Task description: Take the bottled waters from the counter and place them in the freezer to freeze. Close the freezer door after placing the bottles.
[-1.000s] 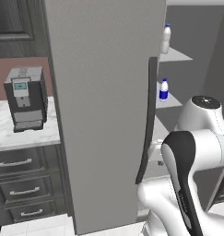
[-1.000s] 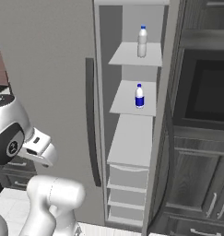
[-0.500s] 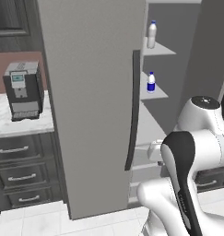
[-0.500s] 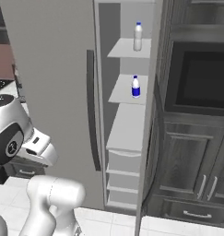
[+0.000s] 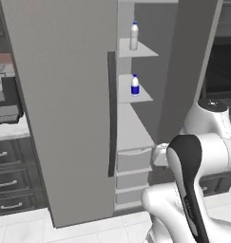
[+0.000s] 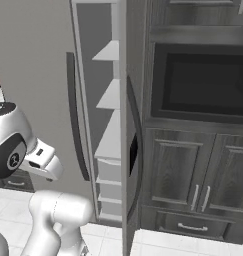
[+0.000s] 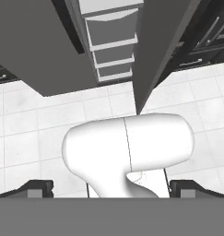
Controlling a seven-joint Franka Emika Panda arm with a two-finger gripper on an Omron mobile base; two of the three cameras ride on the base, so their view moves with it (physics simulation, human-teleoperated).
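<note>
White floor tiles [image 7: 35, 115] run under a tall light-grey freezer [image 5: 64, 95] that stands beside dark cabinetry with a built-in oven [image 6: 203, 80]. From the left base view, the freezer's wide closed door takes up the nine o'clock side of the picture, with a dark vertical bar handle [image 5: 111, 114] along its edge near the middle. Just past that handle, toward one o'clock, the narrow compartment is open and shows white inner shelves. One bottled water, the pale bottle [image 5: 134, 36], stands upright on the upper shelf at about twelve o'clock. Below it, the bottle with the dark blue band [image 5: 135, 86] stands upright on the next shelf. White drawers [image 5: 133, 159] sit under the shelves, at about five o'clock from the lower bottle.

At three o'clock from the compartment, the freezer door [image 5: 188, 66] stands swung out, seen almost edge-on from the right base view, with its dark dispenser panel [image 6: 133, 155] on the outer face. At nine o'clock in the left base view, a coffee machine [image 5: 5, 99] rests on the counter [image 5: 12, 129] over dark drawers.

From the hand view, the gripper [image 7: 111, 186] points down at the floor, its dark fingertips [image 7: 39, 186] spread wide apart at the bottom edge with nothing between them.
</note>
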